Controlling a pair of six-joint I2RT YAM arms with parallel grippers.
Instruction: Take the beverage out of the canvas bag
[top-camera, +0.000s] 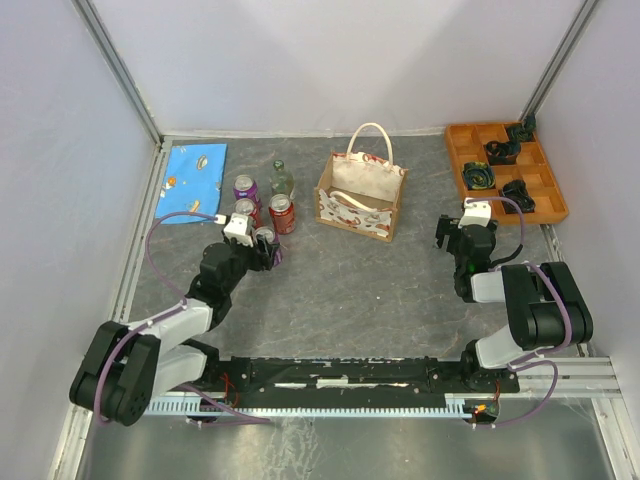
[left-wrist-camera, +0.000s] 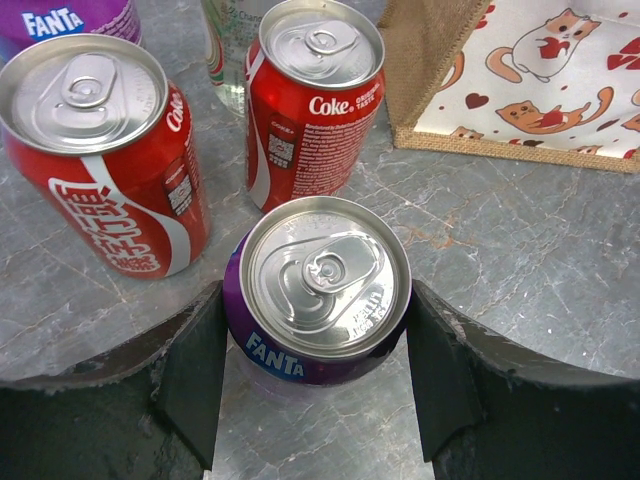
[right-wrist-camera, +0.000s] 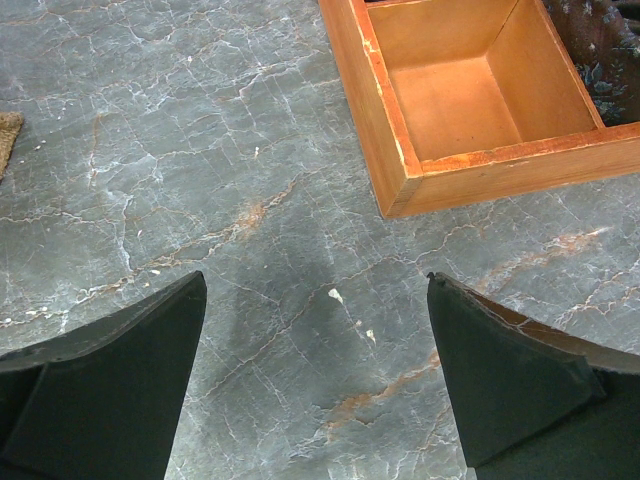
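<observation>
Grey marbled tabletop (top-camera: 350, 290), plain white walls (top-camera: 330, 60) on three sides.

- Canvas bag (top-camera: 360, 195): upright, mouth open, toward 12 o'clock from the table's centre. One white handle is raised, the other is drooped inside. The left wrist view shows its cat-and-heart print side at 1 o'clock.
- Left gripper (left-wrist-camera: 318, 385): clenched on a purple Fanta can (left-wrist-camera: 318, 290). Both fingers (left-wrist-camera: 195, 380) lie against the can's sides. The can is upright with its base on the table, outside the bag at about 8 o'clock from it.
- Other drinks: a Coke can (left-wrist-camera: 315, 100) stands just beyond the held can at 12 o'clock, close but apart. A second Coke can (left-wrist-camera: 100, 150) stands at 10 o'clock. Behind these are a second Fanta can (top-camera: 246, 188) and a green bottle (top-camera: 282, 178). All of them are upright, at 9 o'clock from the bag.
- Blue cloth (top-camera: 192, 180): flat, in the far corner at 10 o'clock.
- Right gripper (right-wrist-camera: 318, 380): released, jaws wide apart, holding nothing, over bare table at 4 o'clock from the bag.
- Orange tray (right-wrist-camera: 450, 150): at 1 o'clock from the right gripper, its near corner compartment bare. In the top view it lies in the 2 o'clock corner, with dark items in several compartments that are too small to identify.
</observation>
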